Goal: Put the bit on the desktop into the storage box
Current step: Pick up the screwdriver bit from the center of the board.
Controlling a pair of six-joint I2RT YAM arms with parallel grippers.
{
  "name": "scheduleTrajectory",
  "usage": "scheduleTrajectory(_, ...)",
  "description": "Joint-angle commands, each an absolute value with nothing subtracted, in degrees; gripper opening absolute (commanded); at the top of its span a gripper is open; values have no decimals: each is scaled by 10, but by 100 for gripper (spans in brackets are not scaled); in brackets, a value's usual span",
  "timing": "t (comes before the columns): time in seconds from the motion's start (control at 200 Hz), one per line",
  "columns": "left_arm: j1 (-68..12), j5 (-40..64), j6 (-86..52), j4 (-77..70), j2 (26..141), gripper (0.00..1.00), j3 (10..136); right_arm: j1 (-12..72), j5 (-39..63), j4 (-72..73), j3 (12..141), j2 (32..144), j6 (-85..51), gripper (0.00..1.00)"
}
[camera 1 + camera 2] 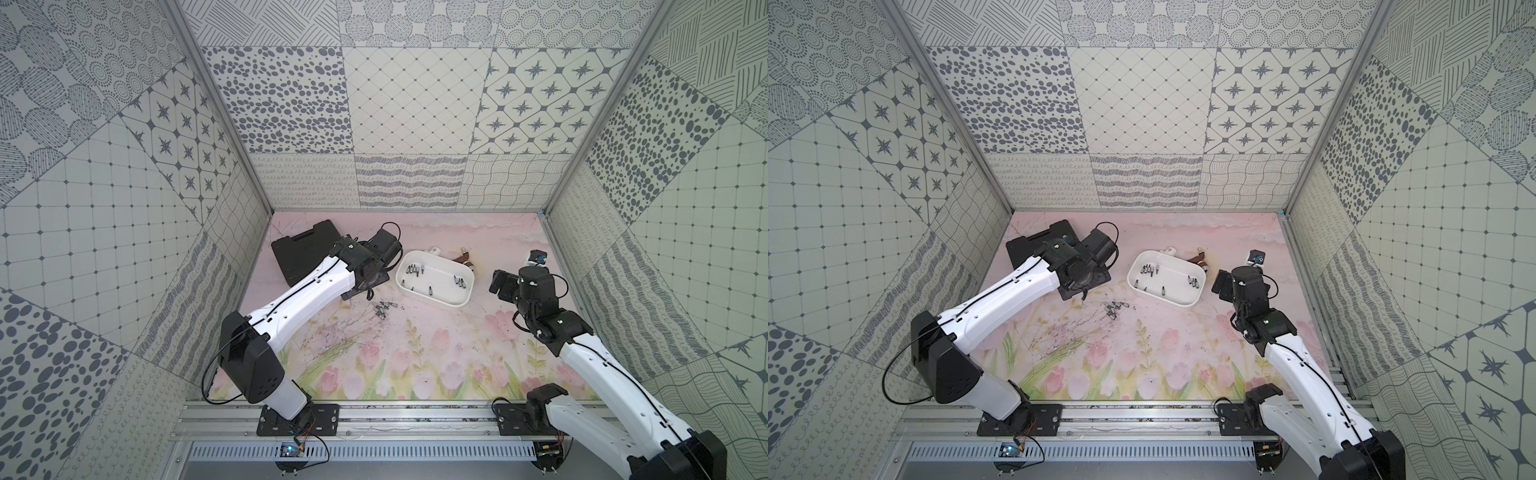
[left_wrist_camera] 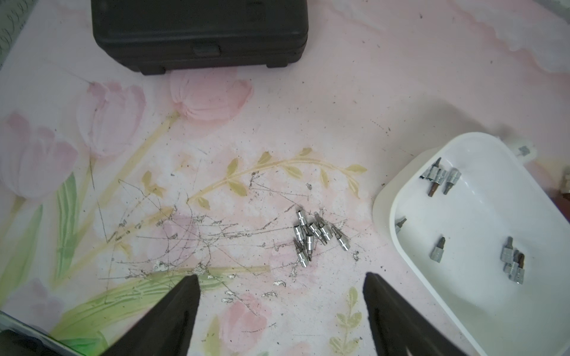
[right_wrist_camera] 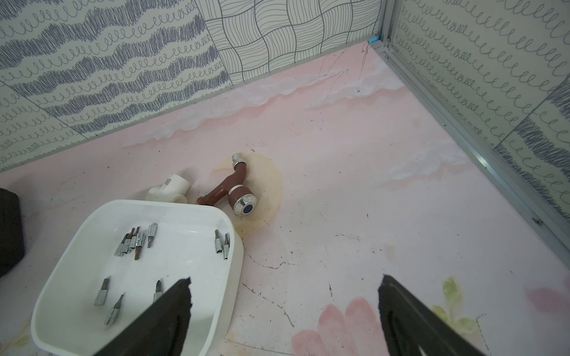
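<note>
Standing upright and lidless on the pale pink tulip-printed counter (image 2: 339,92): white shallow rounded-rectangular plastic storage box (image 2: 382,215), smooth-walled. Scattered flat on its floor: small silver metal bits (image 3: 132,242), a bunch, a pair and singles, some brown-tipped. Heaped outside, near its wall, amid dark scratches on the counter: one tight, touching cluster of like bits (image 2: 309,242), all lying down.
</note>
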State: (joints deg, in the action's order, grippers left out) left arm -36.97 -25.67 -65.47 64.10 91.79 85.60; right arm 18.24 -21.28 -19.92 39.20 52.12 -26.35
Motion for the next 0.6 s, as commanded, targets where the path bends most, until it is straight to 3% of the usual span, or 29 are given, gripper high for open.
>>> scheduleTrajectory(0.0,-368,-170,-784,635,938,81,814,179,-220,-186,392,525,-265,97)
scheduleTrajectory(0.285,-368,-102,-798,583,995,65,784,179,-222,-186,389,518,-265,97)
scheduleTrajectory(0.595,-368,-44,-803,529,1049,59,771,179,-220,-186,389,519,-265,97)
